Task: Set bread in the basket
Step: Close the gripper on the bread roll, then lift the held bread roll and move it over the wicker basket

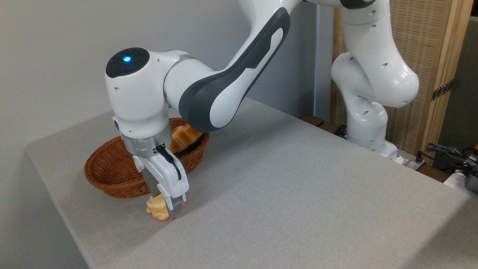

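The bread [155,210], a small golden-yellow bun, rests on the grey table [298,194] just in front of the basket's near rim. My gripper [163,206] points straight down over it, its fingers open around the bun's two sides, and the front finger [174,206] covers the bun's right part. The reddish-brown wicker basket [104,184] stands right behind the gripper at the table's left end, partly hidden by my wrist.
A longer ridged golden-brown loaf [183,136] leans inside the basket at its far right. The table's left edge [56,209] runs close to the basket. The arm's base [368,134] stands at the back right, with cables [448,153] beyond it.
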`<action>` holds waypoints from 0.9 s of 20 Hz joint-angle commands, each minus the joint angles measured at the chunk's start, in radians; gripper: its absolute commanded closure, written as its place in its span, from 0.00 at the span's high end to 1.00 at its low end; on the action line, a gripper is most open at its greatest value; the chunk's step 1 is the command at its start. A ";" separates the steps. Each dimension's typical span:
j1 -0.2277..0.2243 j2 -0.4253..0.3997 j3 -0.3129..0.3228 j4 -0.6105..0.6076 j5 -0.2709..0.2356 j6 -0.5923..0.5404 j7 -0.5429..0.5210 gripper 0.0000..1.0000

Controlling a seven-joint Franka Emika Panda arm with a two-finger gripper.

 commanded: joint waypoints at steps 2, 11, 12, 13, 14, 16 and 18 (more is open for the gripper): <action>0.003 0.007 -0.002 0.000 -0.010 0.019 0.003 0.50; 0.011 -0.028 0.012 0.011 -0.010 0.017 0.003 0.46; 0.011 -0.031 0.013 0.011 -0.010 0.017 0.003 0.46; 0.012 -0.036 0.015 0.011 -0.012 0.017 0.003 0.46; 0.012 -0.039 0.015 0.011 -0.010 0.017 0.003 0.46; 0.014 -0.054 0.015 0.012 -0.013 0.019 0.001 0.46; 0.014 -0.071 0.015 0.014 -0.016 0.017 0.000 0.46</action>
